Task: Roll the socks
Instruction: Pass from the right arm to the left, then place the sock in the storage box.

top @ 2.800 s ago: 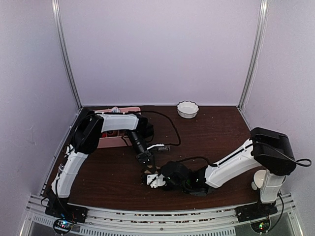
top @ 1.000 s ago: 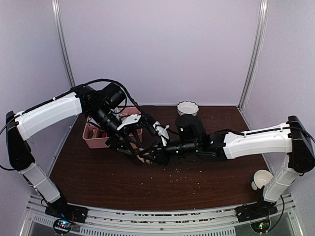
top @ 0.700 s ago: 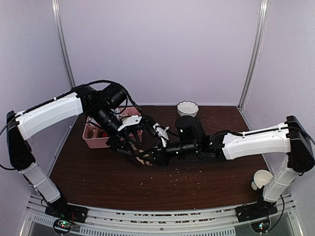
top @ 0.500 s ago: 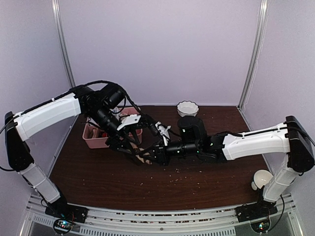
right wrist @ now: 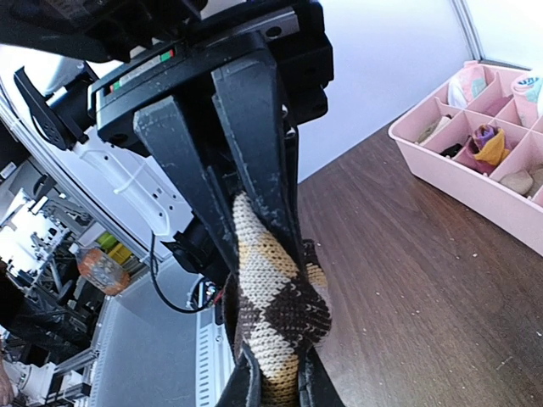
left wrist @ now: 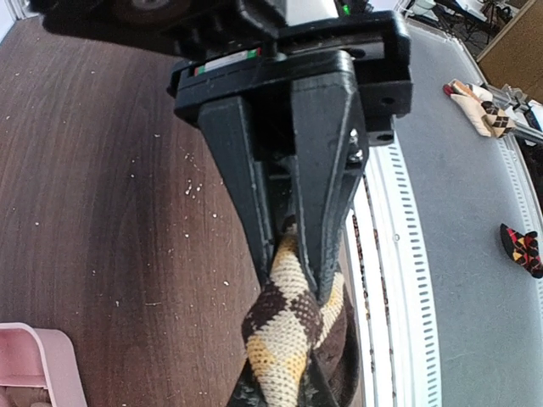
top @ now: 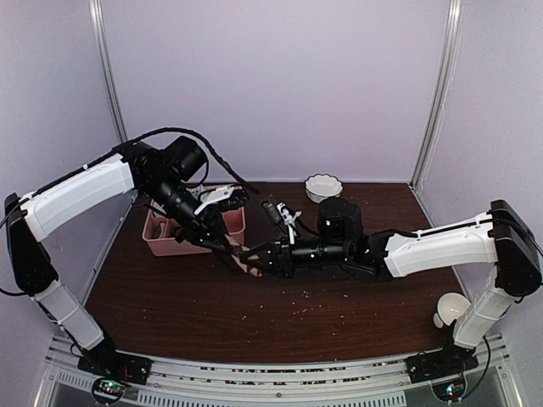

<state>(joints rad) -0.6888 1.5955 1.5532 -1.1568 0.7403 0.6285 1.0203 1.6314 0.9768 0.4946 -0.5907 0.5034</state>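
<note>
Table: dark wood-grain table (top: 170, 314) fills the lower half of the overhead frame and is speckled with pale crumbs.
Left arm: white left arm (top: 81, 191) arches from the left edge toward the frame's centre.
Right arm: white right arm (top: 441, 246) stretches from the right edge leftward to meet it.
Tray: pink divided tray (top: 157, 248) sits left of centre, with small coloured bundles in its compartments.
Bowl: white fluted bowl (top: 323, 187) stands at the table's far edge, upper centre, well apart from the rest.
Socks: the socks (top: 249, 264), brown-and-tan argyle knit, are bunched between both end effectors just left of centre, near the tray; contact with the table cannot be told.
Left end effector: left end effector (top: 231, 246) has its fingers together, clamped on the socks.
Right end effector: right end effector (top: 265, 257) faces it, fingers pinched on the same bundle.
</note>
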